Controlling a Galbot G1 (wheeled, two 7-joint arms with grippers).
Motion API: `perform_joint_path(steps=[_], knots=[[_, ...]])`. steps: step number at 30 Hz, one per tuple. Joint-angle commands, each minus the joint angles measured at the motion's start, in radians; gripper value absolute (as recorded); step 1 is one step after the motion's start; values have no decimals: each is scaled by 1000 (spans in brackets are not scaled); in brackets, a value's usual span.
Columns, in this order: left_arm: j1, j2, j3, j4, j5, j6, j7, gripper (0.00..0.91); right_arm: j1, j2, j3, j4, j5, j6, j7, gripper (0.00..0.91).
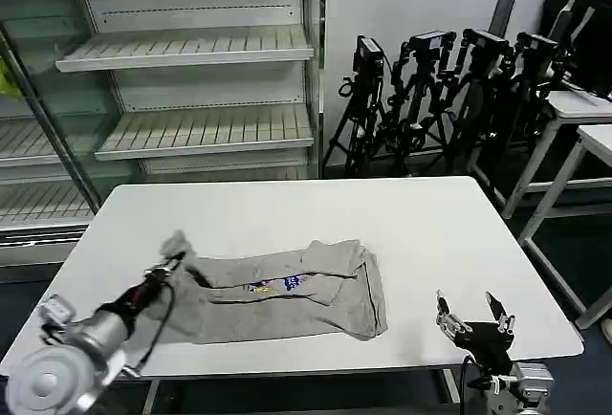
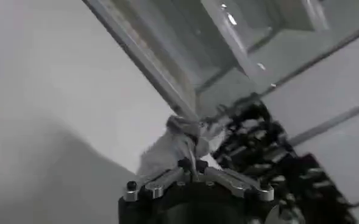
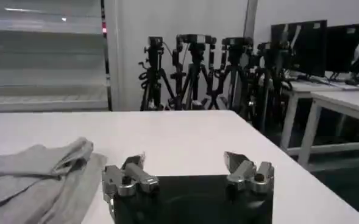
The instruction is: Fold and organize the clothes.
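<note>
The light grey T-shirt (image 1: 287,291) lies partly folded on the white table (image 1: 430,233), its small multicoloured print (image 1: 277,284) facing up. My left gripper (image 1: 172,264) is at the shirt's left end, shut on a bunched piece of the cloth that it holds raised off the table. In the left wrist view that pinched cloth (image 2: 179,143) sticks up from the closed fingers of the left gripper (image 2: 192,168). My right gripper (image 1: 475,315) stands open near the table's front right edge, apart from the shirt. The right wrist view has the right gripper (image 3: 185,164) open and the shirt's edge (image 3: 39,173) off to one side.
A glass-fronted shelf unit (image 1: 182,80) stands behind the table at the left. Several black camera tripods (image 1: 430,90) cluster behind it at the right, beside more white tables (image 1: 583,119). Bare table top stretches to the right of the shirt.
</note>
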Motion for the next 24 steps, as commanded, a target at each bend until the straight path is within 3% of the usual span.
perform_joint_path(steps=[1, 5, 11, 12, 14, 24], knots=[[-176, -315, 477, 2, 143, -39, -28, 40, -10, 9, -3, -1, -9, 0, -2, 907], [-232, -401, 562, 83, 213, -38, -29, 40, -14, 14, -1, -5, -8, 7, -4, 907], [-297, -461, 616, 223, 289, -57, -35, 50, -4, 10, -2, -17, -3, 11, -5, 907], [-311, -467, 618, 246, 298, -56, -34, 252, -2, 8, -4, -19, -3, 11, -5, 907], [-318, -467, 623, 270, 335, -54, -18, 907, 6, 5, -6, -25, -4, 11, -4, 907], [-308, -428, 587, 219, 355, -57, 37, 907, 31, -10, -22, -38, -7, 11, -4, 907]])
